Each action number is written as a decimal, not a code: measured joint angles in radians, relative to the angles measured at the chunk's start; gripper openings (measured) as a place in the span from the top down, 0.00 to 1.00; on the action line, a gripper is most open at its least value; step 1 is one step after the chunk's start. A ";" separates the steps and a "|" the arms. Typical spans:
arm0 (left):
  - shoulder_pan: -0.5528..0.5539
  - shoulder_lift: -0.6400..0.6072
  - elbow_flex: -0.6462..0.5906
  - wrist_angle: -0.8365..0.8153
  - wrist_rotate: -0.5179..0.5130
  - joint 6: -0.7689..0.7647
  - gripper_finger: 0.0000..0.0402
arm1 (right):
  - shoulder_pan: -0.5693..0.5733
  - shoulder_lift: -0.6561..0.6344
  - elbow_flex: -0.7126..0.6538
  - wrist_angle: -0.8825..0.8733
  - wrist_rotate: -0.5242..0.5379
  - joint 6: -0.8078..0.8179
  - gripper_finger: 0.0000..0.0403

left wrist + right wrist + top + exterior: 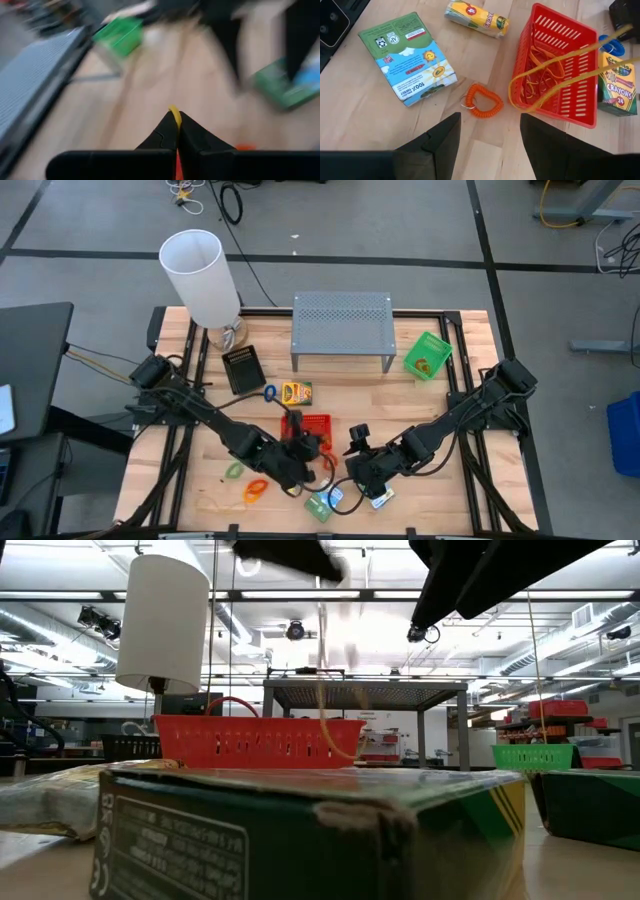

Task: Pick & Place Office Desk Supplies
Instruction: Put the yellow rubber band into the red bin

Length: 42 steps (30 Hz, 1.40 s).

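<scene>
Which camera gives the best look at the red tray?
The right wrist view: the red tray shows whole from above, with bands draped inside. The high view has it partly under an arm, the low view side-on; the left wrist view misses it.

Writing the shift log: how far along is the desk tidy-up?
Done: some bands lie in the red tray. In hand: the left tool, shut on a yellow band, is above that tray. Left: orange coil, packets, crayon box. Right tool waits open.

A tall white cylindrical lampshade [200, 277] stands at the far left of the pale wooden table [470, 490]. A grey perforated metal stand [341, 324] stands beside it, mid-table.
</scene>
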 joint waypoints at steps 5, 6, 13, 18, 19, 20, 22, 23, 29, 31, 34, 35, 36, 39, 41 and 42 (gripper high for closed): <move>-0.012 -0.025 0.001 0.149 0.082 0.131 1.00 | 0.000 0.000 0.000 0.000 0.001 0.000 0.47; -0.014 -0.033 0.005 0.158 0.090 0.139 1.00 | 0.000 0.000 0.000 0.000 0.001 0.000 0.47; -0.013 -0.070 0.023 0.088 0.011 0.175 1.00 | 0.000 0.000 0.000 -0.001 0.001 0.001 0.47; -0.005 -0.077 0.023 0.030 -0.017 0.163 1.00 | 0.000 0.000 0.000 -0.002 0.000 0.001 0.47; -0.004 -0.077 0.023 0.014 -0.019 0.156 1.00 | 0.000 0.000 0.000 -0.002 0.000 0.001 0.47; 0.002 -0.077 0.023 -0.008 -0.023 0.140 1.00 | 0.000 0.000 0.000 -0.002 0.000 0.001 0.47; 0.007 -0.077 0.023 -0.072 -0.029 0.086 1.00 | 0.000 0.000 0.000 -0.002 0.000 0.001 0.47; 0.008 -0.077 0.022 -0.108 -0.028 0.055 1.00 | 0.000 0.000 0.000 -0.002 0.000 0.001 0.47; 0.008 -0.077 0.012 -0.274 0.061 -0.131 1.00 | 0.000 0.000 0.000 -0.002 0.000 0.000 0.47; 0.006 -0.077 -0.004 -0.283 0.102 -0.164 1.00 | 0.000 0.000 0.000 -0.002 0.000 0.000 0.47; 0.006 -0.077 -0.032 -0.287 0.121 -0.203 1.00 | 0.000 0.000 0.000 -0.002 0.000 0.000 0.47; 0.008 -0.077 -0.042 -0.289 0.123 -0.214 0.99 | 0.000 0.000 0.000 -0.002 0.000 0.000 0.47; 0.009 -0.077 -0.052 -0.289 0.125 -0.220 0.99 | 0.000 0.000 0.000 -0.002 0.000 0.000 0.47; 0.015 -0.077 -0.081 -0.285 0.122 -0.230 0.97 | 0.000 0.000 0.000 -0.002 0.000 0.000 0.47; 0.021 -0.077 -0.101 -0.284 0.121 -0.233 0.95 | 0.000 0.000 0.000 -0.002 0.000 0.000 0.47; 0.026 -0.077 -0.108 -0.285 0.122 -0.239 0.94 | 0.000 0.000 0.000 -0.002 0.000 0.000 0.47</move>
